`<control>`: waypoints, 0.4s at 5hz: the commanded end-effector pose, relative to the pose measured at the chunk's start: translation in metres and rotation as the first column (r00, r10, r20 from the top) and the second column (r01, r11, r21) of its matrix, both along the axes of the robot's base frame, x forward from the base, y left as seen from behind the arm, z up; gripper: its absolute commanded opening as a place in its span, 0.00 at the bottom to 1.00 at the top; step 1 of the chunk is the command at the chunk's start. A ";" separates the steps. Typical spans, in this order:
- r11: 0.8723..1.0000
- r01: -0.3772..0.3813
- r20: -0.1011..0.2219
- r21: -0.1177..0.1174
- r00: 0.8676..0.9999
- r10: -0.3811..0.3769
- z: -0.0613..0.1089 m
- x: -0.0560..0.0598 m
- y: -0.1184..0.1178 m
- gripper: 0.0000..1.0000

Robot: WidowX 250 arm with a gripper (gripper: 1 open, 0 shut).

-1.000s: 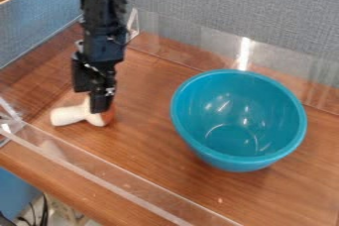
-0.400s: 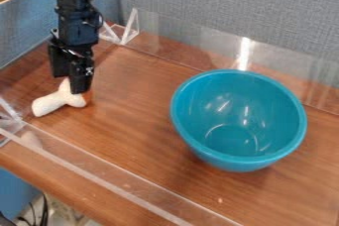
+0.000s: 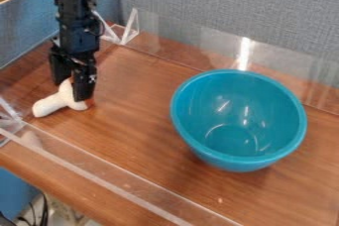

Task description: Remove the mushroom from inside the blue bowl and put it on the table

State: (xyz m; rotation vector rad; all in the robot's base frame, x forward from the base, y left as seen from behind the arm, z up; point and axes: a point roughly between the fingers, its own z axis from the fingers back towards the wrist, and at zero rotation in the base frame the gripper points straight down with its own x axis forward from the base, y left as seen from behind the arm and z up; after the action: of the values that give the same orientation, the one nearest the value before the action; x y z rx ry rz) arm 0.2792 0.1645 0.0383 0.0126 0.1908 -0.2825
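Observation:
The mushroom [image 3: 55, 105] lies on its side on the table [image 3: 133, 136] at the left, cream stem pointing left and its cap end tucked under the gripper. My black gripper [image 3: 77, 91] hangs straight down over that cap end, jaws open, fingertips close to or touching the mushroom. The blue bowl [image 3: 240, 120] stands upright to the right, well apart from the gripper, and its inside shows nothing in it.
Clear acrylic walls [image 3: 79, 166] run along the table's front and back edges. A cardboard box [image 3: 24, 17] stands at the far left behind the arm. Bare wood lies between the mushroom and the bowl.
The gripper and the mushroom have shifted left and a little farther from the bowl. Over the last half second the gripper dipped slightly. The bowl has not moved.

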 end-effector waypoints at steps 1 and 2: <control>0.999 -0.031 0.066 0.035 0.997 0.029 0.010 0.003 0.002 0.00; 0.998 -0.051 0.078 0.035 0.996 0.048 0.006 0.004 -0.003 0.00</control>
State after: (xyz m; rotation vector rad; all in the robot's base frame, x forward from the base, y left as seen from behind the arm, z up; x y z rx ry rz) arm 0.2795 0.1604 0.0320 0.0219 0.1637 -0.2370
